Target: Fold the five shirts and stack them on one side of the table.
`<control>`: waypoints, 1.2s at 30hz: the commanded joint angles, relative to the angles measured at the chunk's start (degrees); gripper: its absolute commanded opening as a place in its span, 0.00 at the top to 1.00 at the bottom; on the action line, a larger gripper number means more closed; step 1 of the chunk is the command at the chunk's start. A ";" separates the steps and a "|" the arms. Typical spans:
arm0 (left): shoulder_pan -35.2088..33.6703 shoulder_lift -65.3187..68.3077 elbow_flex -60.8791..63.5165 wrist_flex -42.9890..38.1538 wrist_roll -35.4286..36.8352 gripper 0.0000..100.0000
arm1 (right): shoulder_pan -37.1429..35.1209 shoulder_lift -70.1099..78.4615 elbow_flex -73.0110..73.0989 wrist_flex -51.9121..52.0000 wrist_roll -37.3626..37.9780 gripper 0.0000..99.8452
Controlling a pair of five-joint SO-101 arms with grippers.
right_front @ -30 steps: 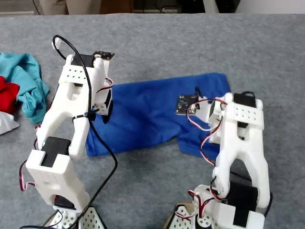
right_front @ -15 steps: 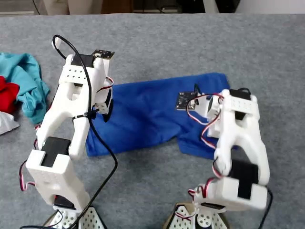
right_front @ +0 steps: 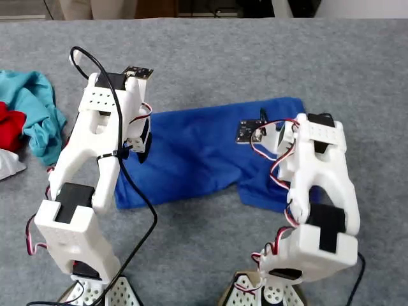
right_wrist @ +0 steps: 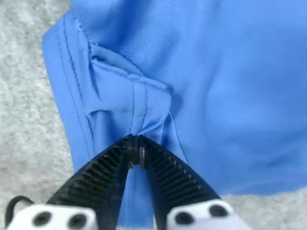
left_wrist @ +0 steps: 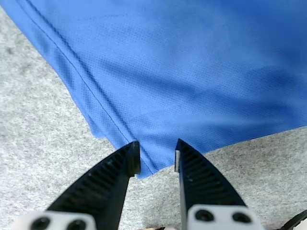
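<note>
Right gripper (right_wrist: 136,151) pinches the shirt (right_wrist: 230,86) hem; left gripper (left_wrist: 154,158) (jaws apart) should grip its edge before lifting together.

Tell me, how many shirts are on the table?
4: blue shirt spread centrally; teal shirt, red shirt and white shirt heaped at the left edge. More may be hidden.

Garments, four counted: blue shirt (right_front: 197,159), one; teal garment (right_front: 32,108), one; red garment (right_front: 9,124), one; white garment (right_front: 7,164), one, the last three heaped together; robot arms, two: left arm (right_front: 95,159), right arm (right_front: 319,178); end effectors, two: left end effector (left_wrist: 156,160), right end effector (right_wrist: 135,146); bench (right_front: 255,57), one, grey-covered.
</note>
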 commanded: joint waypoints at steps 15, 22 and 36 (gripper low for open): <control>-0.26 -2.51 -0.26 -0.62 -0.44 0.86 | 0.40 -31.43 21.76 6.15 -0.44 0.99; -0.26 -2.51 -0.26 -0.70 -0.44 0.86 | -1.01 -41.63 34.59 6.33 -0.35 0.99; -0.18 -2.51 -0.26 -0.44 -0.44 0.86 | -5.14 -54.11 38.29 11.16 -0.53 0.83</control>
